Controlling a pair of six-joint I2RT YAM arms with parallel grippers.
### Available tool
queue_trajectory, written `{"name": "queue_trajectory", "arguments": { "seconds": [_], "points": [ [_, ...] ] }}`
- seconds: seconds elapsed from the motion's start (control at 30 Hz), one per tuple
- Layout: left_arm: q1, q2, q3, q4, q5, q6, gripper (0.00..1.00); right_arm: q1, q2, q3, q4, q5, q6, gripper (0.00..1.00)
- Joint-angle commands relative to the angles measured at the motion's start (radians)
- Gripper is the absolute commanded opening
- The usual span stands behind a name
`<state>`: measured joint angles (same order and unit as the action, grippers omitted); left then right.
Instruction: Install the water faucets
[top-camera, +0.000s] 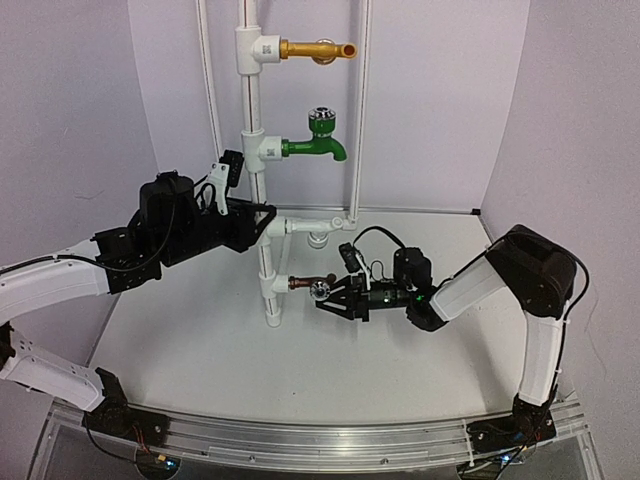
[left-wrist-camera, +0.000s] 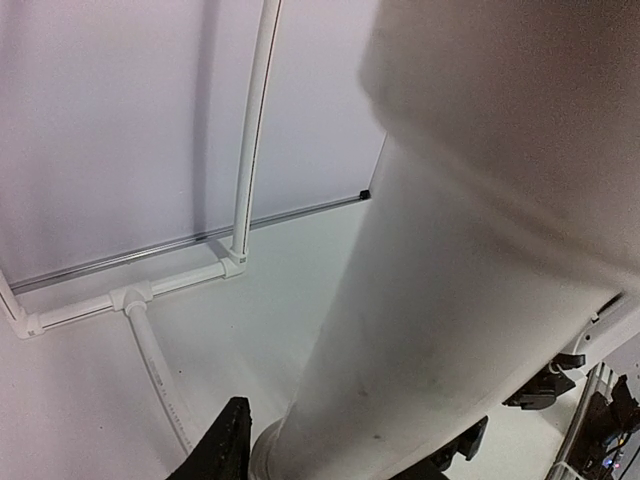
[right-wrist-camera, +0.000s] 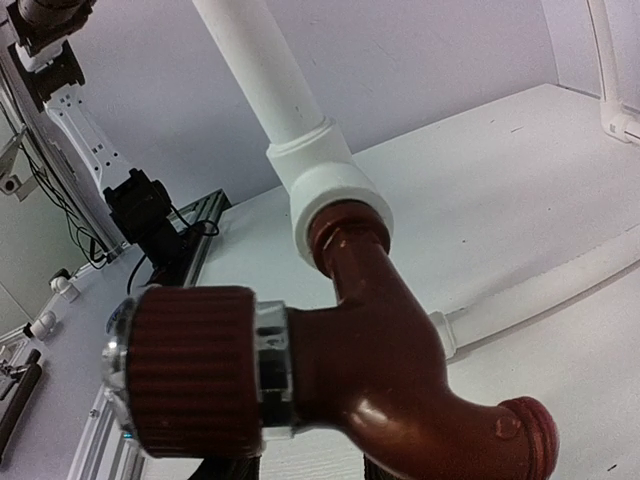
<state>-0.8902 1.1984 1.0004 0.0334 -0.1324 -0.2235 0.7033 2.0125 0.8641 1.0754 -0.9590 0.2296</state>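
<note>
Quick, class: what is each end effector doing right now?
Left end effector: closed on the vertical white pipe.
Right end effector: around the brown faucet; grip cannot be told.

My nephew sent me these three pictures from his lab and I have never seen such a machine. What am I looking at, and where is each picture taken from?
These are two robot arms bolted to the near edge of a white table. The overhead picture looks down from behind them. The other two come from cameras on each wrist.

A stand of white pipe rises from the table. A gold faucet and a green faucet are screwed into its fittings higher up.

The left gripper is around the pipe, which fills the left wrist picture as a blurred white column.

The right gripper is at a small brown tap seated in the lowest fitting. Whether its fingers are closed on it, I cannot tell.
</note>
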Motion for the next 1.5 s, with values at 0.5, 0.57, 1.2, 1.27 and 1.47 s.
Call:
{"name": "queue_trajectory", "arguments": {
  "seconds": [0.5, 0.57, 1.2, 1.27, 1.47],
  "points": [
    [0.006, 0.002, 0.047, 0.007, 0.016, -0.060, 0.00, 0.007, -0.141, 0.062, 0.122, 0.049, 0.116, 0.33],
    [0.007, 0.001, 0.049, 0.007, 0.016, -0.059, 0.00, 0.009, -0.145, 0.063, 0.124, 0.042, 0.124, 0.31],
    [0.010, -0.002, 0.050, 0.012, 0.019, -0.056, 0.00, 0.075, -0.163, 0.038, 0.096, 0.089, 0.102, 0.16],
    [0.010, -0.002, 0.051, 0.011, 0.019, -0.055, 0.00, 0.068, -0.150, 0.050, 0.085, 0.104, 0.099, 0.16],
    [0.011, -0.009, 0.047, 0.011, 0.016, -0.054, 0.00, 0.044, -0.142, 0.072, 0.020, 0.136, 0.039, 0.16]
  ]
}}
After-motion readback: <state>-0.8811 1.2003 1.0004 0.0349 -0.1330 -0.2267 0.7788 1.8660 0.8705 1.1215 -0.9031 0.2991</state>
